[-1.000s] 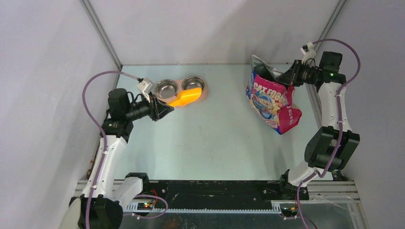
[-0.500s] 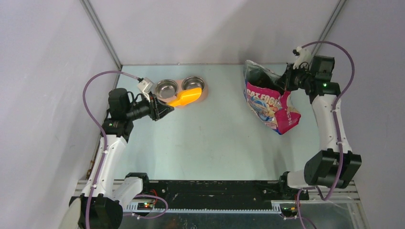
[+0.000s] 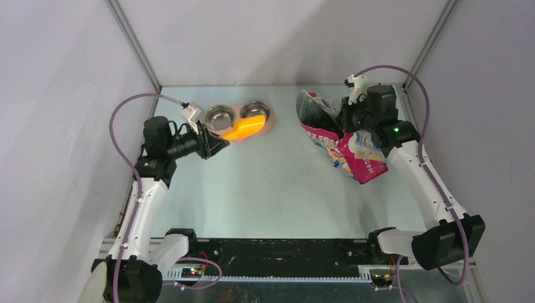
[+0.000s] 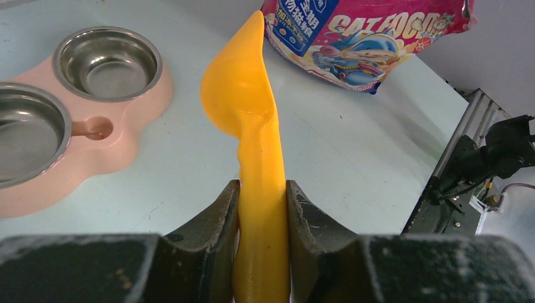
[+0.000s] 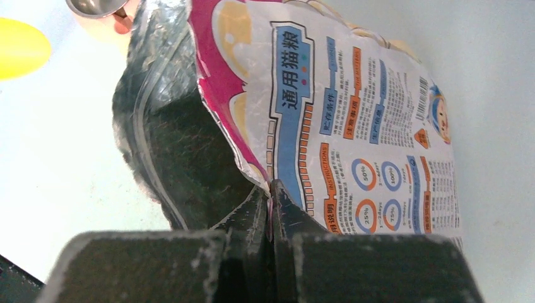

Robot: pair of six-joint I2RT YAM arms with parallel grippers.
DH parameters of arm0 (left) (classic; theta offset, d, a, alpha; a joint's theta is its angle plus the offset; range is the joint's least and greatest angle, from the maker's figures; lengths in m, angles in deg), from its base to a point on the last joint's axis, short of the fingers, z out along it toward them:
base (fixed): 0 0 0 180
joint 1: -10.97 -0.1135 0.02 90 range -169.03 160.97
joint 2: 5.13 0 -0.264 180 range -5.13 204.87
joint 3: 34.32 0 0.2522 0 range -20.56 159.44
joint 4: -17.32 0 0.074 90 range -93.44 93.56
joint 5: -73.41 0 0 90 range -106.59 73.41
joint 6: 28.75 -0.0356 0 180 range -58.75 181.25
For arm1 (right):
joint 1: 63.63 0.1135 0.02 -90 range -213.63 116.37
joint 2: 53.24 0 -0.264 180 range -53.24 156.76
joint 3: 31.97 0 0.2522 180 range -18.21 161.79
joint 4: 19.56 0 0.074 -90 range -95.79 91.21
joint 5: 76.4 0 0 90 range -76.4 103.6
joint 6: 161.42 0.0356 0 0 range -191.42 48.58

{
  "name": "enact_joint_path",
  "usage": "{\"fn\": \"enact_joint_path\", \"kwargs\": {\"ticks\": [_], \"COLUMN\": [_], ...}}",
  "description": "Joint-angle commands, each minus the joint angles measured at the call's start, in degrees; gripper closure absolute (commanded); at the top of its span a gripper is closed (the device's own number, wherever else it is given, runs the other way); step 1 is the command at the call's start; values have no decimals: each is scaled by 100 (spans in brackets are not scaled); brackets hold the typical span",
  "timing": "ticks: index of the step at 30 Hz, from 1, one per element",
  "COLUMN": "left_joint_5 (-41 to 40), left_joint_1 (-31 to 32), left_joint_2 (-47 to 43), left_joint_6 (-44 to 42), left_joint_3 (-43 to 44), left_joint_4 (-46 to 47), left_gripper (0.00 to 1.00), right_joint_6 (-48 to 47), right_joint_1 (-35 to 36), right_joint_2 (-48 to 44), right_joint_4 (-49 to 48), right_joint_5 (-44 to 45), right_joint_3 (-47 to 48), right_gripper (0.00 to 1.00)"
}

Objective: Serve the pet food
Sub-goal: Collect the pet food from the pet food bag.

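My right gripper (image 3: 349, 118) is shut on the rim of the open cat food bag (image 3: 344, 146), holding it tilted with its mouth toward the left; the same grip shows in the right wrist view (image 5: 271, 189) on the bag (image 5: 353, 126). The kibble itself is hidden inside the dark bag mouth. My left gripper (image 3: 217, 144) is shut on the handle of the yellow scoop (image 3: 245, 129), whose head lies over the pink twin-bowl feeder (image 3: 235, 113). In the left wrist view the scoop (image 4: 243, 101) stands edge-on beside the feeder (image 4: 135, 136).
Both steel bowls (image 4: 107, 63) look empty. White walls and metal frame posts close the table at the back and sides. A black rail runs along the near edge (image 3: 284, 252).
My right arm has swung left, carrying the bag toward the table's middle and tilting its mouth leftward. The left arm and the scoop have not moved.
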Motion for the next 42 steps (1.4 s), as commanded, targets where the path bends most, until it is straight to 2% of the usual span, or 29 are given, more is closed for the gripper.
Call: {"fn": "enact_joint_path", "kwargs": {"ticks": [1,5,8,10,11,14,16,18,20,26,31,35,42], "left_joint_5": [-99,-230,-593,-747,-764,-842,-940,-1033,-1046,-1341,-1770,-2121,-2746], "left_joint_1": [-43,134,636,918,1005,1366,1605,1833,2062,2615,2751,2752,2780], "left_joint_2": [16,209,516,805,992,1398,1607,1836,2104,2846,2982,2931,2951], "left_joint_6": [78,-172,-828,-914,-883,-463,-218,-5,139,116,84,-97,-231], "left_joint_3": [47,759,1929,2501,2637,2943,2930,2933,3039,3615,3456,3412,2622], "left_joint_4": [227,-404,-1550,-1938,-2021,-1830,-1547,-1299,-1194,-1645,-1603,-1991,-1837], "left_gripper": [100,100,100,100,100,100,100,100,100,100,100,100,100], "right_joint_6": [617,957,1315,1403,1274,490,209,92,23,159,17,-17,-236], "right_joint_1": [673,1029,1139,1257,1379,1777,1936,1944,1928,1708,1656,1414,1563], "right_joint_2": [-180,279,571,699,720,627,469,159,-66,-400,-533,-570,-359], "right_joint_4": [-1260,-1499,-1729,-1830,-1855,-1864,-1942,-1958,-1923,-1681,-1588,-1594,-1482], "right_joint_5": [576,1014,1037,1024,1094,2338,2824,2927,2813,2068,1586,1072,174], "right_joint_3": [102,67,68,67,64,68,68,66,61,68,60,62,61], "right_gripper": [100,100,100,100,100,100,100,100,100,100,100,100,100]}}
